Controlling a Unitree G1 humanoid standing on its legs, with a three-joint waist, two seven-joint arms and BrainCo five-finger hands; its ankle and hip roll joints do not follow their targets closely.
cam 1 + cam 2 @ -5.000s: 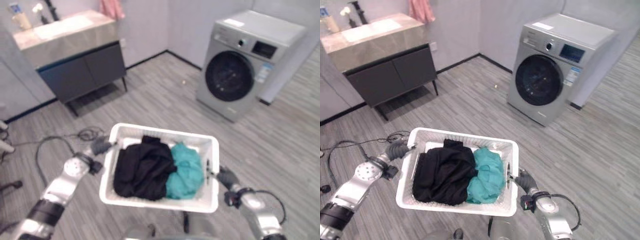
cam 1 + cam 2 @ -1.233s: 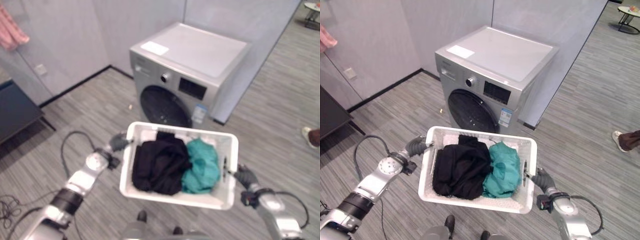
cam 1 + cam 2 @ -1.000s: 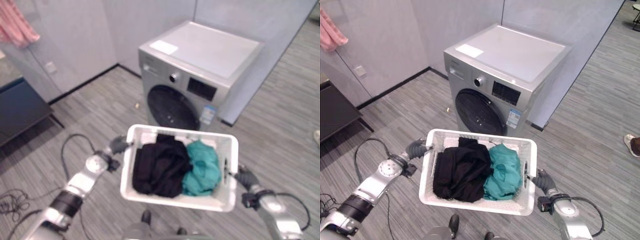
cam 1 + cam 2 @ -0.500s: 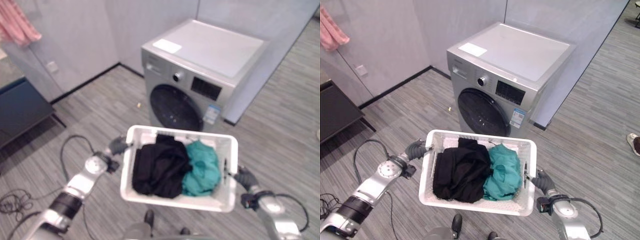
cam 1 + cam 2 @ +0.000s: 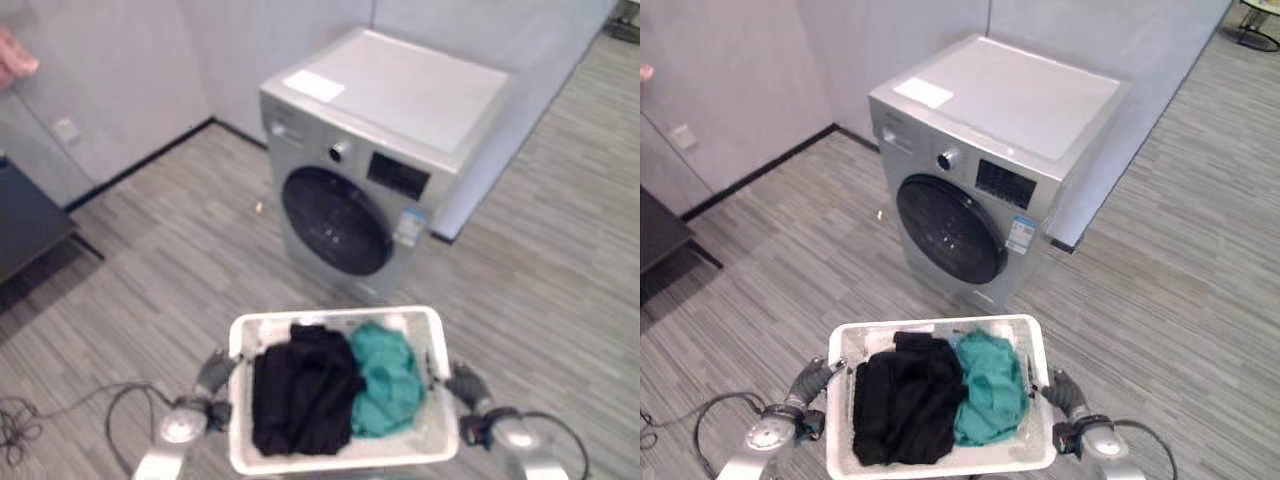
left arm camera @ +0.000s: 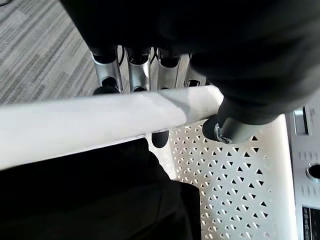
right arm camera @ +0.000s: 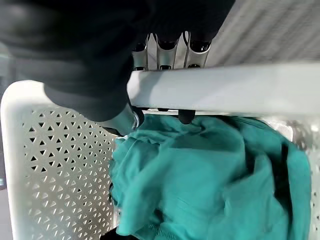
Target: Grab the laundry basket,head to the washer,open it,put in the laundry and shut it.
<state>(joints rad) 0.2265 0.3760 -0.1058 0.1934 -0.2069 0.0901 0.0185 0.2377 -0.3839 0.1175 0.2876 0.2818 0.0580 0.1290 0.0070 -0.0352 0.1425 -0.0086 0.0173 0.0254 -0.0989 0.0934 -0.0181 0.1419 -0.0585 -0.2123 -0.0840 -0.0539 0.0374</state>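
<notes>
A white basket [image 5: 940,455] of black [image 5: 902,410] and teal laundry [image 5: 989,398] is being held before the closed washer [image 5: 985,160], its side rims being gripped by the curled fingers of the left hand [image 6: 150,75] and right hand [image 7: 165,52]

A white laundry basket [image 5: 340,462] is held above the grey plank floor [image 5: 190,250], with the left robot hand [image 5: 214,372] at its left rim and the right robot hand [image 5: 465,384] at its right rim. Their fingers curl round the rim. Inside the basket, a black garment [image 5: 300,400] fills the left half and a teal garment [image 5: 385,390] lies touching it on the right. Beyond the basket's far rim stands a silver washer [image 5: 385,150] with its round dark door [image 5: 335,220] closed, a knob [image 5: 341,151] and a dark panel [image 5: 398,175] above it. The washer stands against a pale wall [image 5: 120,60].
</notes>
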